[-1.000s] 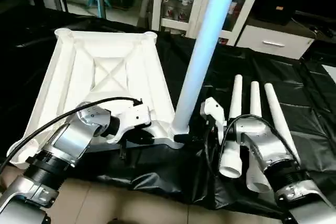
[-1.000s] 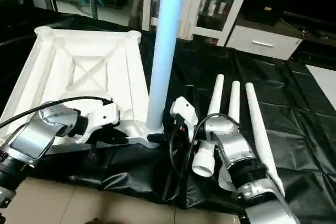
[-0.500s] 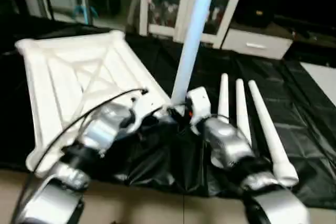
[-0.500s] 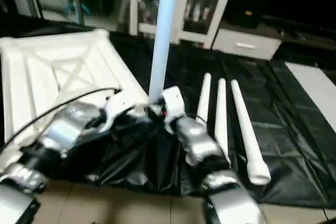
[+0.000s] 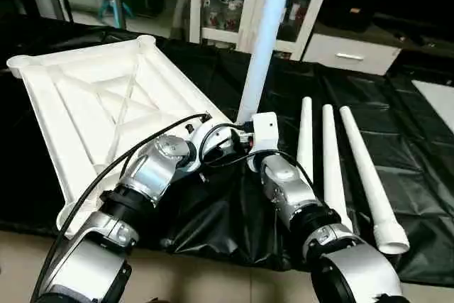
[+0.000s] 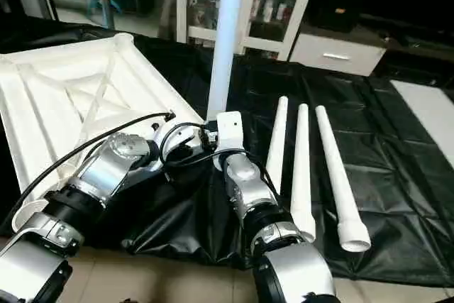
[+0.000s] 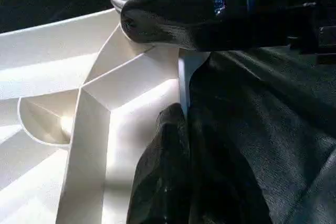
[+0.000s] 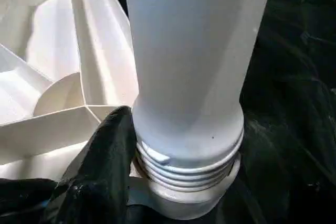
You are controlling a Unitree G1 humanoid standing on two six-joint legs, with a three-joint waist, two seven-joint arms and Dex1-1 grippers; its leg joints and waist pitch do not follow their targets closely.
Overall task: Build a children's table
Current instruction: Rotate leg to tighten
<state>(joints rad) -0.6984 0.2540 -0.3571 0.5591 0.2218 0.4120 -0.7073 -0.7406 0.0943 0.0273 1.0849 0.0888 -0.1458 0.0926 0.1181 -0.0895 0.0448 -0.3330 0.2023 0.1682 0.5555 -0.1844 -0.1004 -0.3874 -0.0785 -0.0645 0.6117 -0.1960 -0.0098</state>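
The children's table top lies upside down on the left, its X ribs facing up. One white leg stands upright in the near right corner socket. My right gripper is shut on this leg's threaded base, and a black finger presses against the collar. My left gripper is shut, its tip against the top's rim beside that corner. Three more legs lie side by side on the right.
The black-draped worktable carries everything, and its front edge runs just below my forearms. A white glass-door cabinet and a low white drawer unit stand behind it. Loose black cloth bunches below the legged corner.
The whole view has swung, so the camera moved. Both grippers have shifted but are still at the corner with the upright leg, and the three loose legs lie as before.
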